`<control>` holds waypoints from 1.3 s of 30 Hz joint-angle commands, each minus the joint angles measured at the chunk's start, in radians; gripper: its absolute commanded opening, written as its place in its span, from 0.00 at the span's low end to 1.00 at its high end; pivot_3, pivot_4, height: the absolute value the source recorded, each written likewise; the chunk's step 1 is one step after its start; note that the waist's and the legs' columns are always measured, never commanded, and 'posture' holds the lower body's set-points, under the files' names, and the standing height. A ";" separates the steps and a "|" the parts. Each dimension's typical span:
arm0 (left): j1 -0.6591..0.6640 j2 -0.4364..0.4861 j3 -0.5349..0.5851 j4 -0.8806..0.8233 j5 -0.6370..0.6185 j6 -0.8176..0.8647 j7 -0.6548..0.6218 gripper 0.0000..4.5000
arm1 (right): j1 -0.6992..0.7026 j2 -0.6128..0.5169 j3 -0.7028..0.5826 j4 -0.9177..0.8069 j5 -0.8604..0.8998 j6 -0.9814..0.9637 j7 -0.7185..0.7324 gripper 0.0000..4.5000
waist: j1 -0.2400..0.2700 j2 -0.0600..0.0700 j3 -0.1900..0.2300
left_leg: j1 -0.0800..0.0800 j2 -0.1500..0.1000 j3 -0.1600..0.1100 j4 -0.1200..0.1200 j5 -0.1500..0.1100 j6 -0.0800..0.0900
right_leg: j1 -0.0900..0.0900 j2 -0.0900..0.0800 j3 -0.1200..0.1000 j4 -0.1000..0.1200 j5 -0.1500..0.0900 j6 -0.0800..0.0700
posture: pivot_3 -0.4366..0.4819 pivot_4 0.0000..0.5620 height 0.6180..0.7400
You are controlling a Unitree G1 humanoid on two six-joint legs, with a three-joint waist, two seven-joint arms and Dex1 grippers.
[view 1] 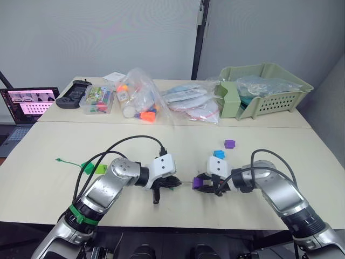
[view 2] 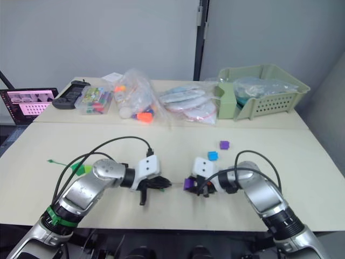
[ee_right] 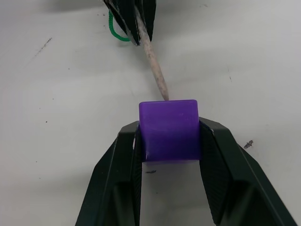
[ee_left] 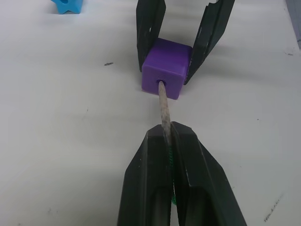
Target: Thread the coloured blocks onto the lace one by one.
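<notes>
- Lace tip (ee_left: 163,106), stiff and beige, has its point entering the hole in the purple block (ee_left: 166,68); the green cord trails back between the left gripper's fingers.
- Left gripper (ee_left: 168,141) is pressed together on the lace just behind the tip (fingers pinching it tight).
- Right gripper (ee_right: 169,134) clamps the purple block by two opposite faces, low over the table (view 1: 161,140) at the near edge's middle.
- Blue block (view 1: 219,154) lies just beyond the right gripper, at about 1 o'clock from it; a second purple block (view 1: 230,143) sits a little farther the same way.
- Green blocks (view 1: 92,168) rest near the left arm's elbow, at 9 o'clock from the left gripper.
- Bags (view 1: 141,100) and a basket (view 1: 280,86) line the far side.
</notes>
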State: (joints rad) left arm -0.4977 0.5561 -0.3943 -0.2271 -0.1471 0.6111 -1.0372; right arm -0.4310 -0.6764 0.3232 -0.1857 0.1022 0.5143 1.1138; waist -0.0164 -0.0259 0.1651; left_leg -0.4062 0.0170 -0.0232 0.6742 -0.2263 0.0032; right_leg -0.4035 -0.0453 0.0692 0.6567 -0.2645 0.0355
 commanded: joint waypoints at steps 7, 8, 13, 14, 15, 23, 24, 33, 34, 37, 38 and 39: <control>-0.055 -0.074 -0.029 0.017 0.004 -0.034 0.017 0.00 | 0.013 0.011 0.037 -0.044 0.020 0.049 0.014 0.26 | 0.001 0.000 0.000 | 0.000 0.000 0.000 0.000 0.000 0.000 | 0.000 0.000 0.000 0.000 0.000 0.000 | 0.48 0.27 1.00; -0.061 -0.086 -0.035 0.024 0.007 -0.036 0.019 0.00 | 0.014 0.013 0.036 -0.047 0.021 0.053 0.012 0.26 | 0.001 0.000 0.000 | 0.000 0.000 0.000 0.000 0.000 0.000 | 0.000 0.000 0.000 0.000 0.000 0.000 | 0.48 0.27 1.00; -0.082 -0.150 -0.067 0.076 0.020 -0.058 0.015 0.00 | 0.009 0.027 0.035 -0.054 0.023 0.069 0.003 0.26 | 0.006 0.000 0.000 | 0.000 -0.001 0.000 0.000 0.000 0.000 | 0.001 0.000 0.000 0.000 0.000 0.000 | 0.48 0.27 1.00; -0.088 -0.164 -0.076 0.090 0.020 -0.068 0.007 0.00 | 0.008 0.029 0.034 -0.054 0.023 0.072 0.001 0.26 | 0.008 0.000 0.000 | 0.000 -0.001 0.000 0.001 0.000 0.000 | 0.001 -0.001 0.000 0.000 0.000 0.000 | 0.48 0.27 1.00; -0.092 -0.174 -0.081 0.102 0.021 -0.075 0.002 0.00 | 0.008 0.031 0.033 -0.055 0.022 0.074 0.001 0.26 | 0.010 0.000 0.000 | 0.000 -0.001 0.000 0.001 0.000 0.000 | 0.002 -0.001 0.000 0.000 0.000 0.000 | 0.48 0.27 1.00; -0.110 -0.216 -0.091 0.141 0.040 -0.119 -0.024 0.00 | 0.016 0.035 0.030 -0.071 0.020 0.087 -0.003 0.26 | 0.020 0.000 0.000 | 0.003 -0.002 0.000 0.003 0.000 0.000 | 0.007 -0.002 -0.001 -0.002 0.000 0.001 | 0.48 0.27 1.00; -0.110 -0.216 -0.089 0.141 0.044 -0.122 -0.025 0.00 | 0.017 0.035 0.029 -0.073 0.020 0.088 -0.004 0.26 | 0.020 0.000 0.000 | 0.004 -0.002 0.000 0.003 0.000 0.000 | 0.008 -0.002 -0.001 -0.002 0.000 0.001 | 0.48 0.27 1.00; -0.108 -0.214 -0.087 0.141 0.053 -0.115 -0.032 0.00 | 0.040 0.060 0.038 -0.070 0.020 0.085 -0.022 0.26 | 0.019 0.000 0.000 | 0.005 -0.002 0.000 0.002 0.000 0.000 | 0.009 -0.001 -0.001 -0.003 0.000 0.001 | 0.48 0.27 1.00; -0.108 -0.214 -0.089 0.143 0.055 -0.116 -0.033 0.00 | 0.040 0.059 0.039 -0.070 0.020 0.088 -0.019 0.26 | 0.019 0.000 0.000 | 0.005 -0.002 0.000 0.002 0.000 0.000 | 0.009 -0.001 -0.001 -0.003 0.000 0.001 | 0.48 0.27 1.00; -0.110 -0.206 -0.095 0.137 0.069 -0.121 -0.039 0.00 | 0.033 0.048 0.041 -0.092 0.031 0.124 -0.005 0.26 | 0.019 0.000 0.000 | 0.007 -0.002 0.000 0.002 0.000 0.000 | 0.011 -0.001 -0.001 -0.004 0.000 0.002 | 0.48 0.27 1.00; -0.113 -0.204 -0.097 0.136 0.075 -0.124 -0.038 0.00 | 0.028 0.042 0.042 -0.097 0.032 0.133 0.001 0.26 | 0.019 0.000 0.000 | 0.007 -0.002 0.000 0.002 0.000 0.000 | 0.011 -0.001 -0.001 -0.004 0.000 0.002 | 0.48 0.27 1.00; -0.116 -0.203 -0.099 0.137 0.081 -0.136 -0.040 0.00 | 0.021 0.033 0.041 -0.108 0.038 0.150 0.011 0.26 | 0.019 0.000 0.000 | 0.007 -0.002 -0.001 0.002 0.000 0.000 | 0.011 -0.001 -0.001 -0.005 0.000 0.002 | 0.48 0.27 1.00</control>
State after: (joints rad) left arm -0.5795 0.4162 -0.4513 -0.0412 -0.0490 0.5279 -1.0767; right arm -0.4095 -0.6641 0.2940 -0.2406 0.0991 0.6444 1.0892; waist 0.0028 -0.0259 0.1650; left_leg -0.3993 0.0153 -0.0237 0.6758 -0.2263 0.0031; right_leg -0.3920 -0.0467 0.0681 0.6515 -0.2647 0.0376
